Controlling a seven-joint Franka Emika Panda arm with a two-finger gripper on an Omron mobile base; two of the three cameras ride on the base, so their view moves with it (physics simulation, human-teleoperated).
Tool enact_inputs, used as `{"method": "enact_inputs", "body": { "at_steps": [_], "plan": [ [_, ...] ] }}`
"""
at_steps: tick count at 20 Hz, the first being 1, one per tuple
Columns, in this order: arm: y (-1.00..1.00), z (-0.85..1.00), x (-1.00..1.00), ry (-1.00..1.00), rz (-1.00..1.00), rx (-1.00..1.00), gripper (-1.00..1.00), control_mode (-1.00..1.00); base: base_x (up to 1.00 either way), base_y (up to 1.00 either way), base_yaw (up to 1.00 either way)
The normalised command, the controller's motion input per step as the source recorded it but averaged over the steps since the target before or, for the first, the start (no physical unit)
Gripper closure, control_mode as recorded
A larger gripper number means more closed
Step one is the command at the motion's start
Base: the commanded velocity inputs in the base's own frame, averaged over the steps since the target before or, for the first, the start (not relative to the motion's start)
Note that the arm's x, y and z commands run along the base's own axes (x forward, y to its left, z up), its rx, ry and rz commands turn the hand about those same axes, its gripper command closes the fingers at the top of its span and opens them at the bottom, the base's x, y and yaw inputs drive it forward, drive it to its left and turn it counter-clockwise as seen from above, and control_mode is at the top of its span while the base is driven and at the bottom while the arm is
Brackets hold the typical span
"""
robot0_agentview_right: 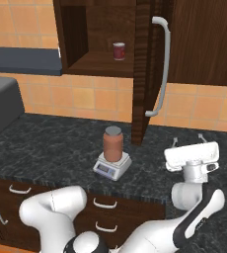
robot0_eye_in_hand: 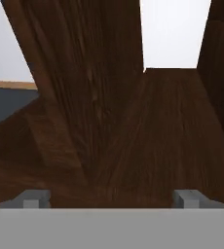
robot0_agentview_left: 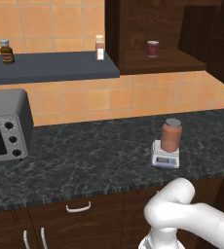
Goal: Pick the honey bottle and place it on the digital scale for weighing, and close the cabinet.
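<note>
The white two-finger gripper (robot0_agentview_right: 187, 142) points upward, fingers spread, gripping nothing. Left of it, the reddish-brown grey-lidded honey bottle (robot0_agentview_right: 112, 144) stands on the light grey digital scale (robot0_agentview_right: 112, 166); the dark wooden cabinet door (robot0_agentview_right: 147, 69) hangs open above.

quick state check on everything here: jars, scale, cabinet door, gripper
honey bottle: upright on the scale, lid on
digital scale: on the counter, bearing the bottle
cabinet: door open, swung out over the counter
small dark red jar: upright on the cabinet shelf
gripper: open, empty, beside the door below the handle
toaster oven: door shut
</note>
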Motion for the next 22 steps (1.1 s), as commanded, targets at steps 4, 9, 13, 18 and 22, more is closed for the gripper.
{"method": "enact_inputs", "body": {
  "at_steps": [4, 9, 13, 18, 22],
  "plan": [
    [-0.55, 0.5, -0.31, 0.04, -0.18, 0.0, -1.0, -1.0, 0.0, 0.0, 0.0],
    [0.09, 0.96, -0.44, -0.14, -0.09, 0.02, -1.0, -1.0, 0.0, 0.0, 0.0],
    [0.34, 0.96, -0.33, -0.12, -0.02, 0.0, -1.0, -1.0, 0.0, 0.0, 0.0],
    [0.67, 0.88, -0.23, -0.04, -0.03, -0.07, -1.0, -1.0, 0.0, 0.0, 0.0],
    [0.72, 0.82, -0.35, -0.07, -0.03, -0.1, -1.0, -1.0, 0.0, 0.0, 0.0]
  ]
}}
